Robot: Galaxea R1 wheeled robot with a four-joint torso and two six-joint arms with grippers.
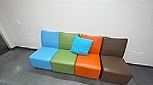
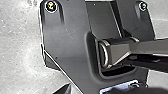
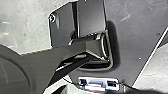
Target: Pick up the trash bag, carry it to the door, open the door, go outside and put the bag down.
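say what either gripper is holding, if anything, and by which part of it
The wrist views don't settle that. The pillow isn't held: it leans on the green chair and orange chair.

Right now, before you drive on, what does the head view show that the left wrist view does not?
Head view: the blue seat, green seat, orange seat and brown seat in a row, a cushion leaning on the green and orange backs, and the wall.
Left wrist view: your own dark plate and jointed bar.
Both: gray floor.
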